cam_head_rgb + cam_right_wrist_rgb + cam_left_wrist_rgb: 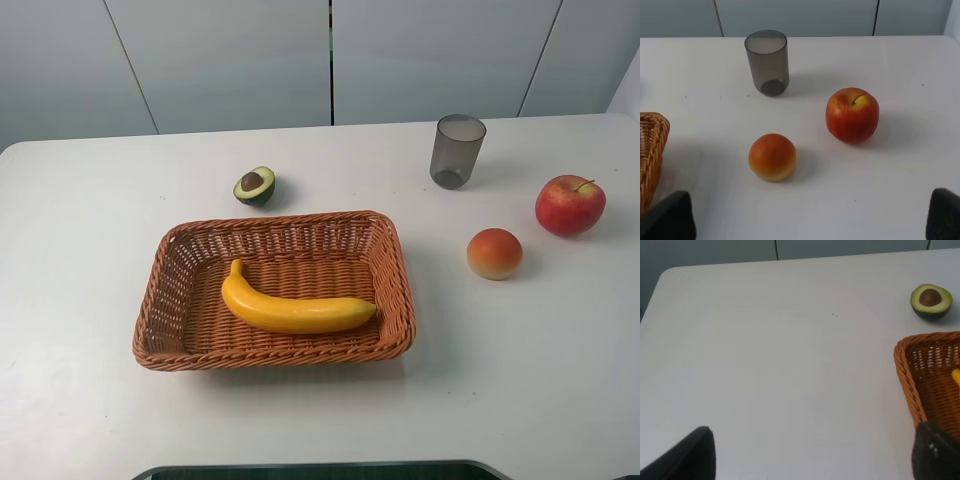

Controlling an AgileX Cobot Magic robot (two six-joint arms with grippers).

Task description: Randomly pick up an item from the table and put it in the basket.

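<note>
A yellow banana (295, 308) lies inside the orange-brown wicker basket (170, 270) in the middle of the white table (90, 220). The left wrist view shows the basket's corner (907, 370), a sliver of the banana (956, 376) and bare tabletop. My left gripper (812, 460) is open and empty, with its fingertips (690, 455) far apart above the table beside the basket. My right gripper (810, 225) is open and empty above the table near the fruit. Neither gripper shows in the exterior high view.
A halved avocado (255, 185) lies behind the basket; it also shows in the left wrist view (931, 301). A grey cup (457, 151), a red apple (570, 204) and an orange-red round fruit (494, 253) stand to the right of the basket.
</note>
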